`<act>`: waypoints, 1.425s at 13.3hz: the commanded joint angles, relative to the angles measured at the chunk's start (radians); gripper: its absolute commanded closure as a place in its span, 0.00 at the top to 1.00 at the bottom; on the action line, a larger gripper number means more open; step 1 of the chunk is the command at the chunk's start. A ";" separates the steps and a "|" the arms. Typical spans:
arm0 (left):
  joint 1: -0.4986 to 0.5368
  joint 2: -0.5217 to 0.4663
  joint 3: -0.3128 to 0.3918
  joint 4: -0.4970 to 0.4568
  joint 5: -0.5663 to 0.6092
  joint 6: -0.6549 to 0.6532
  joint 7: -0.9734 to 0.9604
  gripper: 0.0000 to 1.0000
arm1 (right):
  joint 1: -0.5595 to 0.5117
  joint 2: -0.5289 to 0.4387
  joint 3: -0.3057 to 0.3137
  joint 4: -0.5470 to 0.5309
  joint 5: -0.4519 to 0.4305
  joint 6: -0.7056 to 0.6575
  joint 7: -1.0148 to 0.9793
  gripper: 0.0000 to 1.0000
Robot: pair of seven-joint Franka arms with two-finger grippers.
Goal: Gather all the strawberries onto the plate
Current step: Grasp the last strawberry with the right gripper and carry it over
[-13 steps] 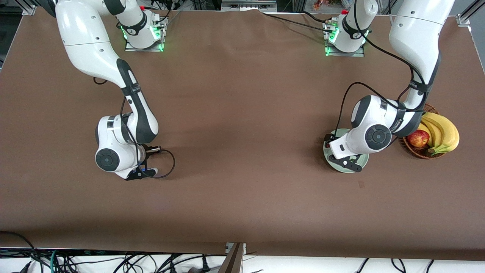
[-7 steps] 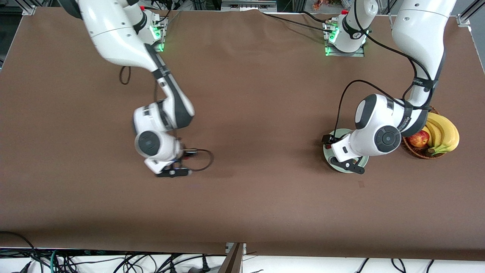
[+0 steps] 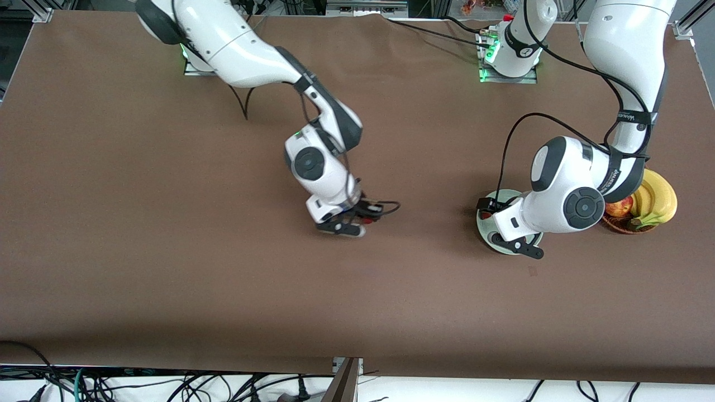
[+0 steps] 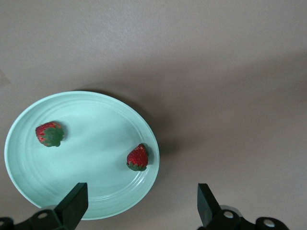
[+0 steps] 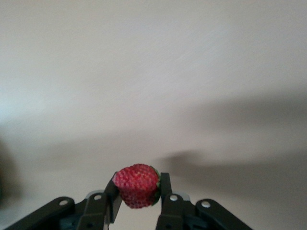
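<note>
Third strawberry (image 5: 137, 186) pinched at its mid-body between the right gripper (image 3: 347, 225) fingers, up in the air over bare brown table (image 3: 167, 251) around the middle, plate well off toward the left arm's end. Grip sits across the widest part of the berry, green top just peeking at one side. Judged light and small, so no load issue; likely soft and easily bruised if real, bumpy skin giving decent friction, tapered shape liable to squirt out if squeezed near the tip. Best hold: across the broad shoulder, as now, light pressure only. Other two strawberries already in the plate (image 4: 29, 182): one (image 4: 49, 133) toward the inner area, one (image 4: 137, 157) close to the raised rim. Glossy shallow surface, so a dropped berry probably rolls; low release near plate centre looks safer than a drop from height. Left gripper (image 4: 139, 206) hanging over the plate's edge with fingers spread wide, nothing between them, waiting; likely in the way of the incoming arm unless cleared. Wicker basket (image 3: 620, 223) with apple (image 3: 617, 207) and bananas (image 3: 656, 198) just beside the plate, toward the left arm's end of the table, not part of the job.
</note>
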 commanded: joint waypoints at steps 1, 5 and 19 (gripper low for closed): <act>-0.019 0.017 0.003 0.004 -0.020 -0.007 -0.029 1.00 | 0.079 0.101 -0.009 0.128 0.016 0.075 0.084 0.12; -0.029 0.020 0.003 0.005 -0.020 -0.007 -0.049 1.00 | 0.152 0.145 -0.029 0.130 0.015 0.173 0.146 0.36; -0.275 0.005 0.006 -0.280 -0.016 0.521 -0.691 1.00 | -0.166 -0.167 -0.096 0.171 0.009 -0.667 -0.288 1.00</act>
